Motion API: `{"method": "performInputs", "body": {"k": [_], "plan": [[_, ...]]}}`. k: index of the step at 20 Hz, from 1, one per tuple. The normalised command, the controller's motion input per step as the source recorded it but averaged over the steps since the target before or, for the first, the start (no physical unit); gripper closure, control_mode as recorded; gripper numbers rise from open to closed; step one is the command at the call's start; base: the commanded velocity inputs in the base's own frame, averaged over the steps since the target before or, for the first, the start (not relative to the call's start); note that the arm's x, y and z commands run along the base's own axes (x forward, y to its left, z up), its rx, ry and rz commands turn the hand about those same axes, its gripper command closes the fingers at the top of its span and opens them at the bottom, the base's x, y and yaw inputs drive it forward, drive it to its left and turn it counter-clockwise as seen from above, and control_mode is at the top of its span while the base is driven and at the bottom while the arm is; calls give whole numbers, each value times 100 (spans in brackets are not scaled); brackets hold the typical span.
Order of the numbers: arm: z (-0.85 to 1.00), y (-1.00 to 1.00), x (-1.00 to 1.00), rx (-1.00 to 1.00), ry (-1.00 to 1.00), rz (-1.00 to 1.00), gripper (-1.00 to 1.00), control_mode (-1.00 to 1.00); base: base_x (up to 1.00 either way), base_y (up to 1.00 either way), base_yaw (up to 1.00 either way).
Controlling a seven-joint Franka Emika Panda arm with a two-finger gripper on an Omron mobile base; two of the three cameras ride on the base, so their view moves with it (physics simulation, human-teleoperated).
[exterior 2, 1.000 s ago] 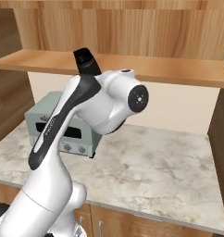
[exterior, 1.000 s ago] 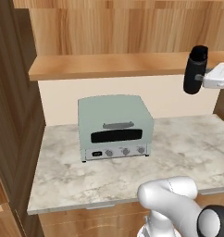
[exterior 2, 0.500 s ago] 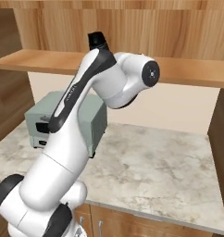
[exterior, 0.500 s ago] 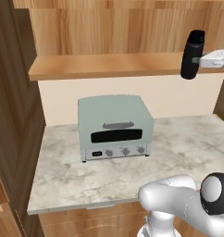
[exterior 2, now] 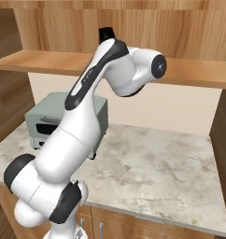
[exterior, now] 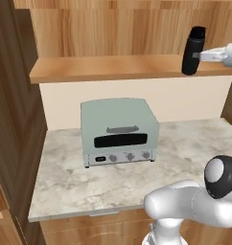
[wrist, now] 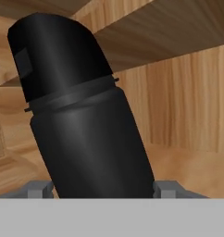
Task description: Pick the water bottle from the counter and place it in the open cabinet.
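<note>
The matte black water bottle (exterior: 192,50) hangs upright at the right end of the cabinet shelf board (exterior: 113,69), its base about level with the board's front edge. My gripper (exterior: 200,55) is shut on its side, reaching in from the right. In the hand view the water bottle (wrist: 81,115) leans between my fingers (wrist: 37,187), with the cabinet's wood-grain back panel (wrist: 188,106) behind it. From the right base view the bottle's cap (exterior 2: 106,33) pokes up behind my arm, in front of the shelf (exterior 2: 199,74). The counter is in view.
A pale green toaster oven (exterior: 119,131) stands on a small marbled top (exterior: 185,158) under the shelf, also seen at the left as the toaster oven (exterior 2: 49,119). Dark wood panels flank the alcove on the left (exterior: 12,119) and right (exterior 2: 224,130).
My arm has lifted the bottle from below shelf level up to the shelf's height and slightly left, toward the cabinet. The grip has stayed the same.
</note>
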Motion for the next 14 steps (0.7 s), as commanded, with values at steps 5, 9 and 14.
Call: {"method": "performInputs", "body": {"k": [5, 9, 14], "plan": [[0, -2, 56, 3, 0, 0, 100, -100, 0, 0, 0], [0, 0, 54, 0, 1, 0, 100, -100, 0, 0, 0], [-2, 0, 53, 0, 3, 0, 100, -100, 0, 0, 0]]}}
